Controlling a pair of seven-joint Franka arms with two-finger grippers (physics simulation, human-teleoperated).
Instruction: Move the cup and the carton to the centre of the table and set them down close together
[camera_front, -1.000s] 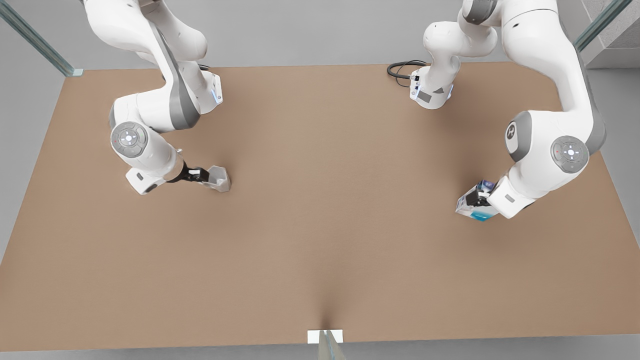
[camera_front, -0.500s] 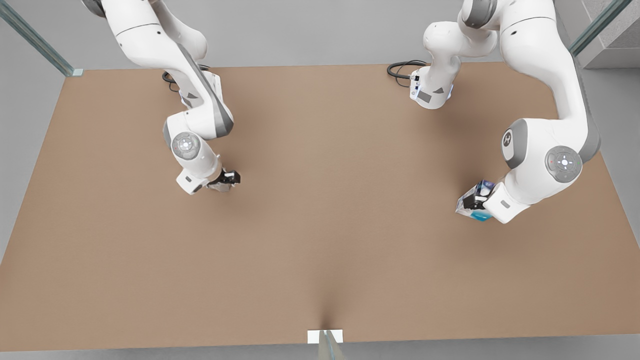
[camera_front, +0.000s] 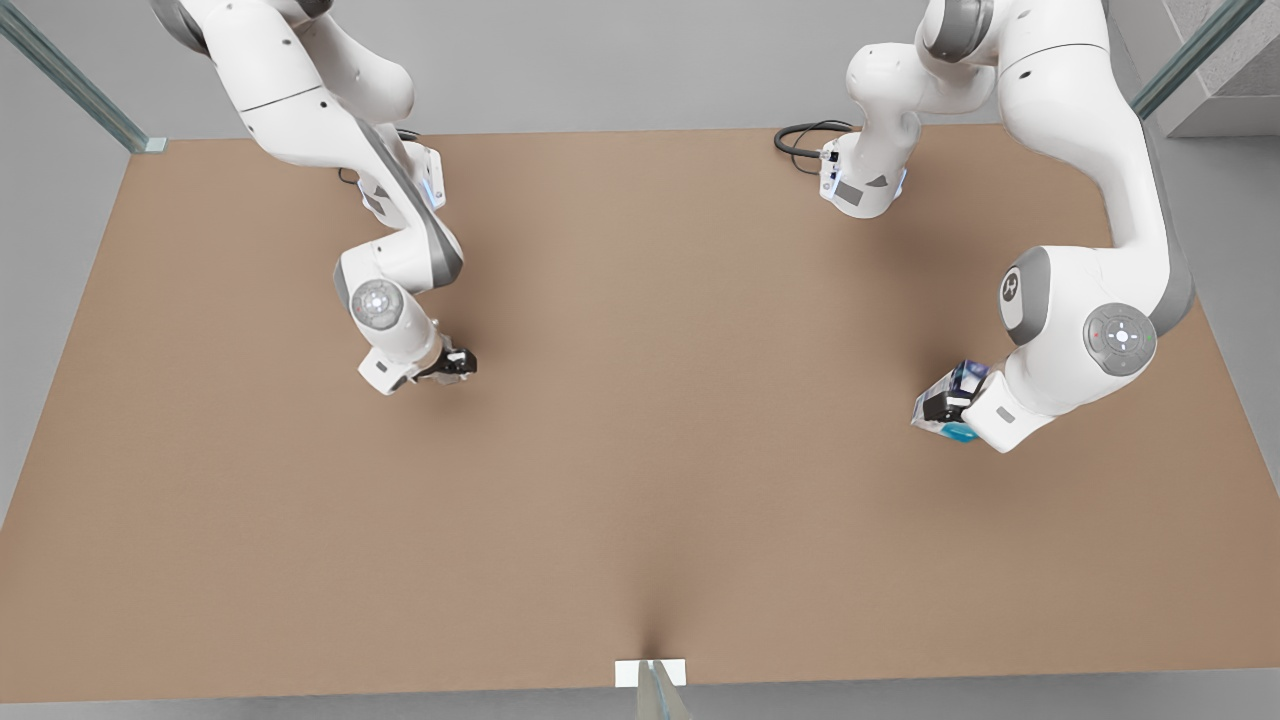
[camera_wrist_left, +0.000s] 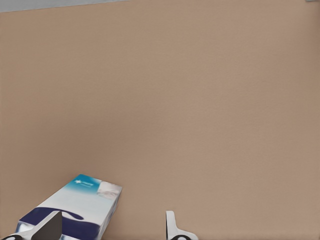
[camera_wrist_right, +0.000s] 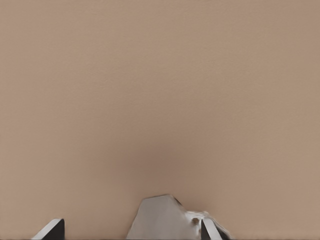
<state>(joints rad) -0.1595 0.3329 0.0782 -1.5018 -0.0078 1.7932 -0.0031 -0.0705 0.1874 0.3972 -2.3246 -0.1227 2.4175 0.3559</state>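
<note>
Left jaws: open wide, low over the worktop (camera_front: 640, 420) at the front view's right. In the left wrist view one finger (camera_wrist_left: 49, 227) stands in front of the carton's printed top, and the other finger (camera_wrist_left: 172, 229) stands clear of it over bare worktop. The carton (camera_wrist_left: 82, 205) lies flat, white with a dark blue band and a turquoise end. It sits off-centre in the opening: it lies under the first finger and reaches partway toward the second, and whether that first finger touches the box cannot be told. In the front view the carton (camera_front: 962, 378) shows on both sides of the black fingers, its turquoise end toward the camera.

Right jaws: also open, low over the worktop at the front view's left. In the right wrist view the cup (camera_wrist_right: 162, 220), pale grey and faceted, lies between the two fingers. It is close against one finger (camera_wrist_right: 206, 231) and well apart from the other (camera_wrist_right: 52, 229). Neither finger presses on it visibly.

The cup and the carton lie well apart, with the middle of the worktop between them.
</note>
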